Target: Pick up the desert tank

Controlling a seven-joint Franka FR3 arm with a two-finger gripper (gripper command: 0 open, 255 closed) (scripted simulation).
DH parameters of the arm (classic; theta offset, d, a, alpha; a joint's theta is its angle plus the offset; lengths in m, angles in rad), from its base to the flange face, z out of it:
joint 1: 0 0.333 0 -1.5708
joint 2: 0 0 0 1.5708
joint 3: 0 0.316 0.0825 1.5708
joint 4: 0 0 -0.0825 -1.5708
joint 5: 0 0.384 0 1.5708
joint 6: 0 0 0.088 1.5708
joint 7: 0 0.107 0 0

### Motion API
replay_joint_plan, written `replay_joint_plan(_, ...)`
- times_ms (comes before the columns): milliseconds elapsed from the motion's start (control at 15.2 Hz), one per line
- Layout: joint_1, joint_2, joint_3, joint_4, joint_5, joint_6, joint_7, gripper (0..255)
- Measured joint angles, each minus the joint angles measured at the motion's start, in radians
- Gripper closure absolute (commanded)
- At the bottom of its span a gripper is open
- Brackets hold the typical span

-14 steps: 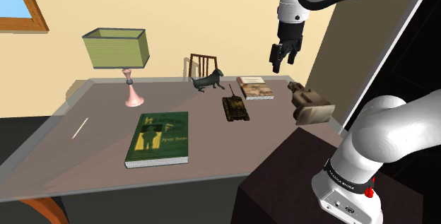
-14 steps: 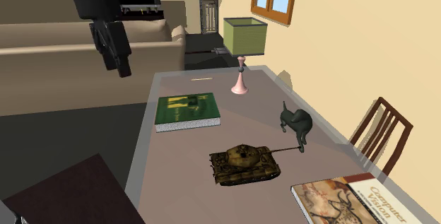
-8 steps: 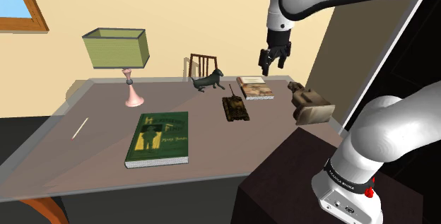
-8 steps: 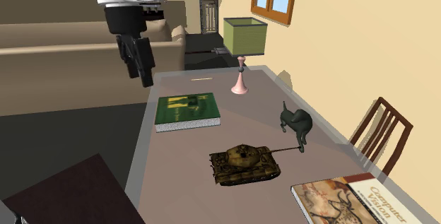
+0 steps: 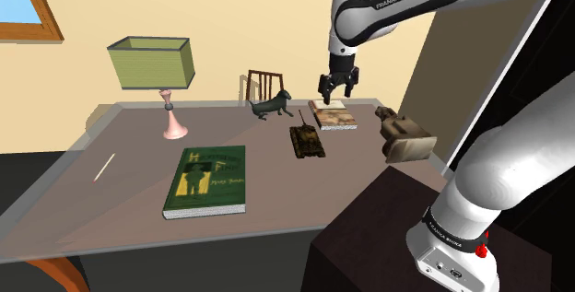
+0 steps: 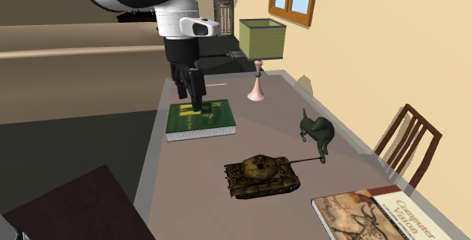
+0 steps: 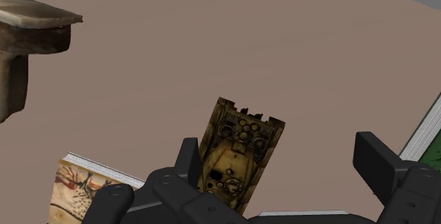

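The desert tank (image 5: 307,141) is a small camouflaged brown and tan model standing on the brown table (image 5: 120,166), between the green book and the picture book. It also sits near the table's middle in the second exterior view (image 6: 261,176). My black gripper (image 5: 334,90) hangs open well above the table, over the far side near the picture book. In the second exterior view the gripper (image 6: 193,95) hovers in the air in front of the green book. In the wrist view the tank (image 7: 239,153) lies far below, partly behind one finger (image 7: 187,160), and the gripper (image 7: 281,166) holds nothing.
A green book (image 5: 207,180) lies toward the table's near side. A pink-footed lamp (image 5: 152,64), a dark animal figurine (image 5: 272,106), a picture book (image 5: 334,115) and a brown blocky object (image 5: 404,135) stand around the tank. A chair (image 5: 264,84) is behind the table; the dark stand (image 5: 387,235) is in front.
The arm has swung the open gripper down and toward the shoulder view's left, from above the brown object to above the picture book. The tank has not moved.
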Motion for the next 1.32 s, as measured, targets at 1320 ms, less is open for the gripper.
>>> replay_joint_plan(1320,-0.100,0.774,-0.067,0.539,0.153,0.234,0.038,0)
